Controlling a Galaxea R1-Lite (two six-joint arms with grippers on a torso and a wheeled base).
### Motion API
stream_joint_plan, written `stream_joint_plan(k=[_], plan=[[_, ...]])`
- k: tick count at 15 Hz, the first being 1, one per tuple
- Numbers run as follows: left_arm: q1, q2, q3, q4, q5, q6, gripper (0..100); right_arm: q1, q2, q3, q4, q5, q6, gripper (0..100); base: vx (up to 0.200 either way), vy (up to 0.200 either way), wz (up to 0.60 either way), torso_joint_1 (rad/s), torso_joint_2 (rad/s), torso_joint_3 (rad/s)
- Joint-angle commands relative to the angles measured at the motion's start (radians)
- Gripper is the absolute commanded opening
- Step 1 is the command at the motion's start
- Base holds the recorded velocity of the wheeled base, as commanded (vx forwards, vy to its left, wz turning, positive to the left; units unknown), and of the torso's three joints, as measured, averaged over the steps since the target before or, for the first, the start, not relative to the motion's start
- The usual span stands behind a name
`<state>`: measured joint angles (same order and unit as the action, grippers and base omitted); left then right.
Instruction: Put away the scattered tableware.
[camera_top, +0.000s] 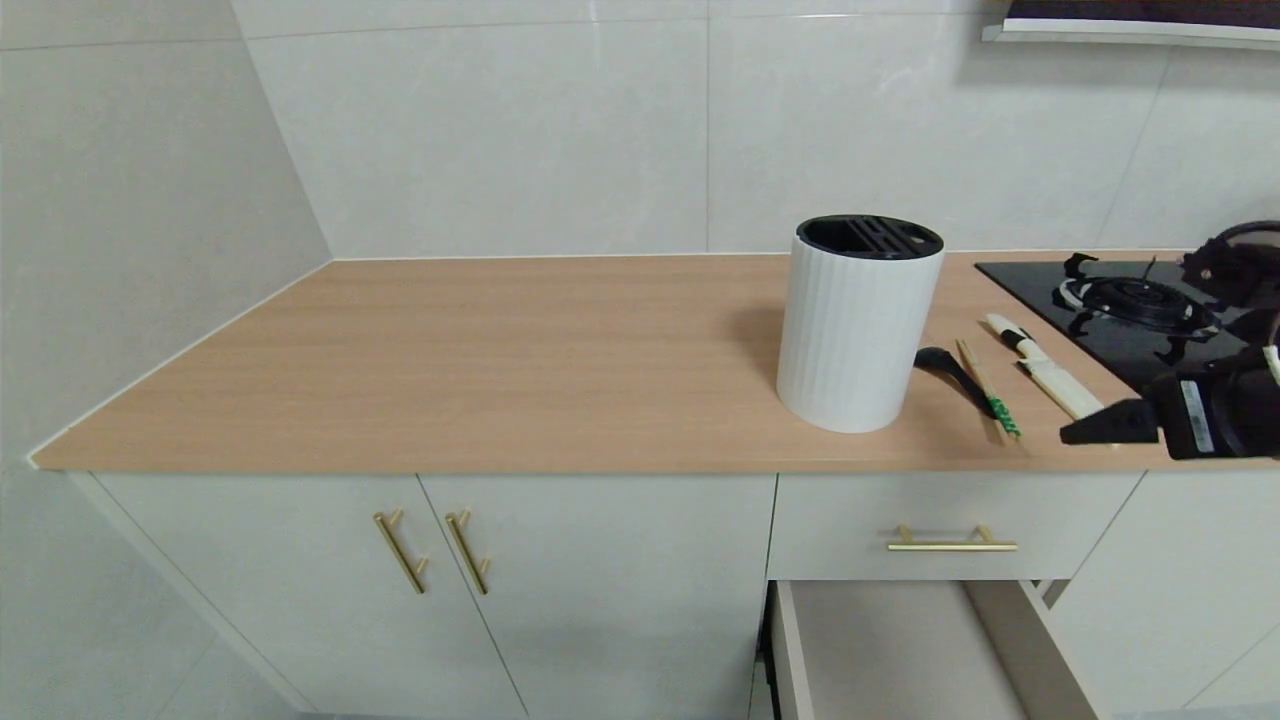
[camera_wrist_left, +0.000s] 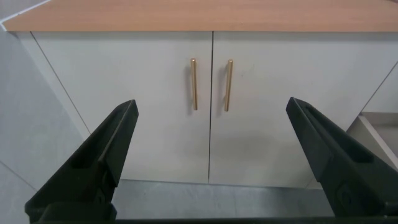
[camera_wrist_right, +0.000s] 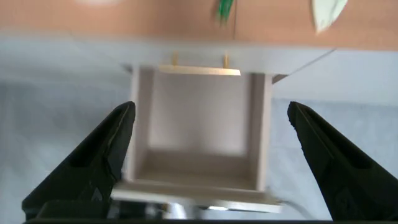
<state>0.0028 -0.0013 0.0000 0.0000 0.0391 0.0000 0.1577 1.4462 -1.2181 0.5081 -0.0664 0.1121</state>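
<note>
Lying beside the holder (camera_top: 858, 325): spoon (camera_top: 945, 368), chopsticks (camera_top: 988, 390), knife (camera_top: 1045, 368); drawer (camera_top: 900, 650) open

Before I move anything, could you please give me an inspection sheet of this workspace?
Surface: light wooden countertop, against a white tiled wall.
Job's things: white ribbed cylindrical holder with black slotted top, upright; to its right lie a black plastic spoon, wooden chopsticks with a green band, and a white knife.
Clutter: nothing seen.
Grippers: left gripper, jaws open, facing white cabinet doors; right gripper, jaws open, facing the open lower drawer.
Cables: nothing seen.
Surroundings: black gas hob at right.
</note>
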Motion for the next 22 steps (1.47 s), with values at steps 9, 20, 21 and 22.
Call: stream_joint_plan(k=[9, 20, 21, 22], plan=[[0.0, 0.001, 0.0, 0.0, 0.001, -0.002, 100, 0.062, 0.505, -0.32, 0.024, -0.222, 0.261, 100, 0.0, 0.0, 0.0, 0.0, 0.0, 0.0], [0.0, 0.001, 0.0, 0.0, 0.001, -0.002, 100, 0.01, 0.523, -0.337, 0.015, -0.219, 0.262, 0, 0.0, 0.0, 0.0, 0.0, 0.0, 0.0], [0.0, 0.001, 0.0, 0.0, 0.001, -0.002, 100, 0.011, 0.525, -0.337, 0.015, -0.217, 0.262, 0, 0.0, 0.0, 0.0, 0.0, 0.0, 0.0], [0.0, 0.001, 0.0, 0.0, 0.001, 0.0, 100, 0.011, 0.525, -0.337, 0.015, -0.217, 0.262, 0, 0.0, 0.0, 0.0, 0.0, 0.0, 0.0]])
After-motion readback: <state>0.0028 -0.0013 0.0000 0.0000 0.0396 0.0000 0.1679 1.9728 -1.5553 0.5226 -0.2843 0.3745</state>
